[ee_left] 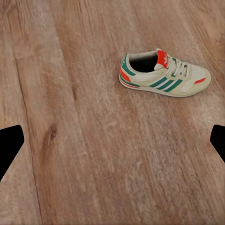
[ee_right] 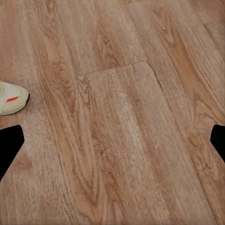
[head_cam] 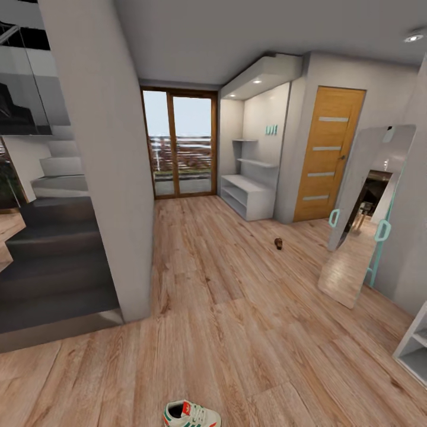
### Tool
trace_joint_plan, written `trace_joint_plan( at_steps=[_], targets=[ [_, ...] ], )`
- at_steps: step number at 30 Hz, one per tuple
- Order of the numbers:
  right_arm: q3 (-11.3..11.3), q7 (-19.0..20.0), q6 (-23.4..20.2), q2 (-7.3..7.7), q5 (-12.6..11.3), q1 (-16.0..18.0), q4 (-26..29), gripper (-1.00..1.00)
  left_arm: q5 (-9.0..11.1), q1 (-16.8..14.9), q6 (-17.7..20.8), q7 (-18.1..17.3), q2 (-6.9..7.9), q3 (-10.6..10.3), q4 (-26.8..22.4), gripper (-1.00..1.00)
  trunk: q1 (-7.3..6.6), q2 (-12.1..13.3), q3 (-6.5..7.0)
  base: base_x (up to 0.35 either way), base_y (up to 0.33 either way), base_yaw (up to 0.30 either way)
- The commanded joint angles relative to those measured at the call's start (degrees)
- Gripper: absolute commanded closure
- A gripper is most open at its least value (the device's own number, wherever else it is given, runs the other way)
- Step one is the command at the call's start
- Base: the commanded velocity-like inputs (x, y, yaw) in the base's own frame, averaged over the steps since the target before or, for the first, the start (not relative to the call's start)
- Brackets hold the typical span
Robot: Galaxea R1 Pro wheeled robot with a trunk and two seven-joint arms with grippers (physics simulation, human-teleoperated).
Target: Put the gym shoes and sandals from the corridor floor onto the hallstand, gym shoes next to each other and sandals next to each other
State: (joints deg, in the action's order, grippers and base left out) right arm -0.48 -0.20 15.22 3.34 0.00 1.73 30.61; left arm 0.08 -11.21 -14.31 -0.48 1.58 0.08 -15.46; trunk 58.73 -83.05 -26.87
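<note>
One white gym shoe (head_cam: pixel 191 414) with green stripes and red marks lies on the wood floor (head_cam: pixel 237 308) at the near edge of the head view. The same gym shoe (ee_left: pixel 164 73) lies on its sole in the left wrist view, well beyond my open left gripper (ee_left: pixel 112 145). Its toe (ee_right: pixel 12 97) shows in the right wrist view, off to the side of my open right gripper (ee_right: pixel 112 145). A small dark brown sandal (head_cam: pixel 278 243) sits far off on the floor near the hallstand (head_cam: pixel 248 196), a pale unit in a wall niche. Nothing is held.
A thick grey pillar (head_cam: pixel 107 160) and dark stairs (head_cam: pixel 47 261) stand to the left. A leaning mirror (head_cam: pixel 365 213) with teal frame is at the right, a white shelf unit (head_cam: pixel 415 350) nearer to me. A wooden door (head_cam: pixel 327 154) and glass doors (head_cam: pixel 178 145) close the corridor.
</note>
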Motion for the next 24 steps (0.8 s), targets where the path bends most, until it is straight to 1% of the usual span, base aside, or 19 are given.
trace_joint_plan(
  at_steps=[1,15,20,24],
  targets=[
    [-0.04,-0.01,0.19,-0.01,0.0,0.03,-0.03,-1.0,0.01,-0.04,-0.19,-0.05,0.01,0.01,0.03,-1.0,0.0,-0.03,-0.06,0.001,0.002,-0.008],
    [-0.04,0.04,0.23,0.0,0.0,0.03,0.03,-1.0,0.01,-0.04,-0.19,0.03,0.09,0.01,-0.03,-1.0,0.0,-0.03,-0.06,0.011,0.007,-0.002],
    [-0.04,0.03,0.24,0.0,-0.06,0.03,0.09,-1.0,0.01,-0.04,-0.19,0.08,0.09,0.01,-0.02,-1.0,0.0,-0.03,-0.06,0.108,0.114,0.0],
    [-0.04,0.03,0.24,0.0,-0.15,0.03,0.14,-1.0,0.01,-0.04,-0.19,0.12,0.09,0.01,0.04,-1.0,0.0,-0.03,-0.06,0.166,0.213,0.0]
  ],
)
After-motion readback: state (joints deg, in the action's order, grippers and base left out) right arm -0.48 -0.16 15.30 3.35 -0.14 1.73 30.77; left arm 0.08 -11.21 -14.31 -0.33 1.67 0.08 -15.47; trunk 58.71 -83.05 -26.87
